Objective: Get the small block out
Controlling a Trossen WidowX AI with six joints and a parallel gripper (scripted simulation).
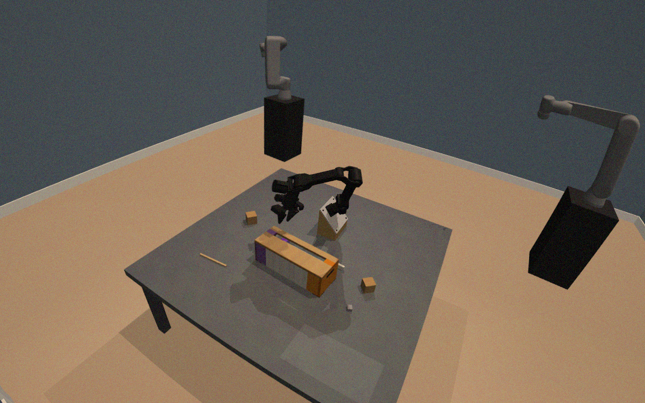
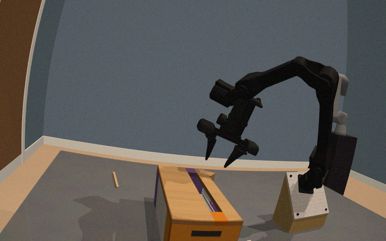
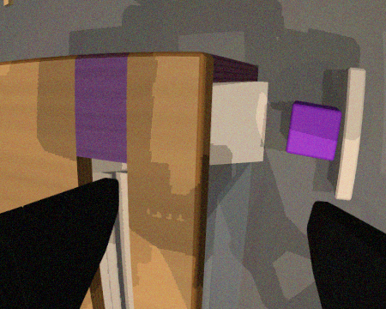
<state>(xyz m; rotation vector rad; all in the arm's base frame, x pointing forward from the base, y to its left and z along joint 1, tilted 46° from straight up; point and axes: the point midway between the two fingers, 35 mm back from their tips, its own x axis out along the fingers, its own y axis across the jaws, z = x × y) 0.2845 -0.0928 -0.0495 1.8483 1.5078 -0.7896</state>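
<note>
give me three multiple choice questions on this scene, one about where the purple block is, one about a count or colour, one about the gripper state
1. Where is the purple block?
A. on the table just outside the long clear front of the box
B. on top of the box
C. between the gripper's fingers

2. How many small brown cubes lie on the table in the top view?
A. none
B. two
C. five

3. What state is the gripper in?
A. shut on the block
B. shut on the thin stick
C. open, holding nothing, raised over the box's far end

Answers:
1. A: the wrist view shows the block on grey table beside the box's long clear front, beside a pale strip.
2. B: one cube lies beyond the box, another near its orange end.
3. C: the exterior view shows both fingers spread with nothing between them; the stick lies on the table.
</note>
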